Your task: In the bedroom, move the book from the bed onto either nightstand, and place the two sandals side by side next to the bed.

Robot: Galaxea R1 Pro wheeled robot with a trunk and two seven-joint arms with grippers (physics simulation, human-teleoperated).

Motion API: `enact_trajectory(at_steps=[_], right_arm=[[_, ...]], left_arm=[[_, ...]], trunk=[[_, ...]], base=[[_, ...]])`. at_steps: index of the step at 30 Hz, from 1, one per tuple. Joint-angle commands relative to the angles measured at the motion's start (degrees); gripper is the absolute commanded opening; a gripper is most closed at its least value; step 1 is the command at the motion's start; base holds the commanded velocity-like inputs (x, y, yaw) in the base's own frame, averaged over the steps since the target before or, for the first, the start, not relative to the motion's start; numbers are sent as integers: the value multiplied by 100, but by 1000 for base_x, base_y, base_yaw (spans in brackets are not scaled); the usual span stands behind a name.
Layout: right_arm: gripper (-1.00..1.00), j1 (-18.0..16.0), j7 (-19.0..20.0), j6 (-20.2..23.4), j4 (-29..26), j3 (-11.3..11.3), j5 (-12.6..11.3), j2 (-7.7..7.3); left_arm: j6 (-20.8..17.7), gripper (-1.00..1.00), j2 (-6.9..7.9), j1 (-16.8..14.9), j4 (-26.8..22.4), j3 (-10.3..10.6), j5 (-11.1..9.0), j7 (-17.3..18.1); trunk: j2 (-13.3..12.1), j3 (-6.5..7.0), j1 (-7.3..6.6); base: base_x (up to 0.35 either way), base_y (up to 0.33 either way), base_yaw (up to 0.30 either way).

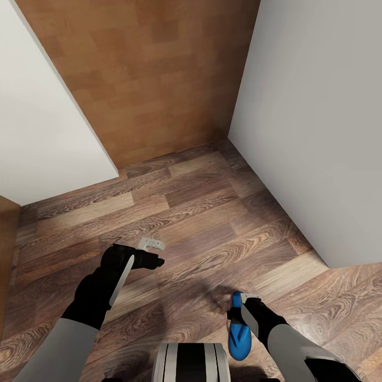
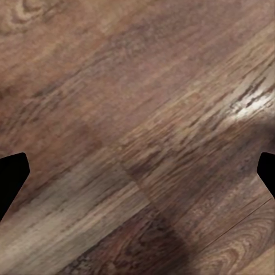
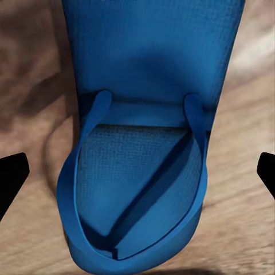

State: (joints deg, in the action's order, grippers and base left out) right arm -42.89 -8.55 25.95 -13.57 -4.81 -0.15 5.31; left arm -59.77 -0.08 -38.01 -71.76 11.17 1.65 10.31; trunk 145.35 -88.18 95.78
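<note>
1 bright blue flat flip-flop sandal with thin blue toe straps (image 1: 240, 329) is lying flat on the brown wood-plank floor (image 1: 201, 212), strap side up, low in the head view, just in front of the robot's base and on its right side. In that view its long axis is running roughly away from the robot, tilted only slightly. In the right wrist view the sandal (image 3: 143, 143) is sitting directly below the camera, and its length is running along the line of sight between the 2 dark finger tips at the picture's edges.

The right gripper (image 1: 249, 305) is sitting over the far end of the sandal, touching or almost touching it in the head view. Its fingers are standing wide apart on either side of the sandal's width and are not clamped on it. Whether a tip is already in contact cannot be told.

The left gripper (image 1: 151, 252) is hanging well apart from the sandal, over bare planks, with its fingers spread and nothing between them.

Judgement: the right arm is clearly the nearer one. The coming move is turning on the fingers straddling the sandal across its short axis.

White walls (image 1: 318, 132) are closing in on both sides. The bed, book and second sandal are not visible here.
</note>
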Motion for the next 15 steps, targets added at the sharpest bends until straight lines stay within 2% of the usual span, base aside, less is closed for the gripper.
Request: enact_trajectory(at_steps=[1,4,10,15], right_arm=[[100,0,-22,24,-14,-46,-3,5],[100,0,-20,24,-22,-46,-3,5],[100,0,-20,24,-29,-46,-3,5],[100,0,-20,24,-31,-46,-3,5]], left_arm=[[-23,100,-1,-3,-4,-1,20,24],[-23,100,-1,-4,-4,-1,20,24],[-23,100,-1,-4,-4,-1,20,24],[-23,100,-1,-5,-4,-1,20,24]], trunk=[[1,-3,-1],[1,-3,-1],[9,-136,15],[9,-136,15]], base=[[0,0,0],[0,0,0],[0,0,0],[0,0,0]])
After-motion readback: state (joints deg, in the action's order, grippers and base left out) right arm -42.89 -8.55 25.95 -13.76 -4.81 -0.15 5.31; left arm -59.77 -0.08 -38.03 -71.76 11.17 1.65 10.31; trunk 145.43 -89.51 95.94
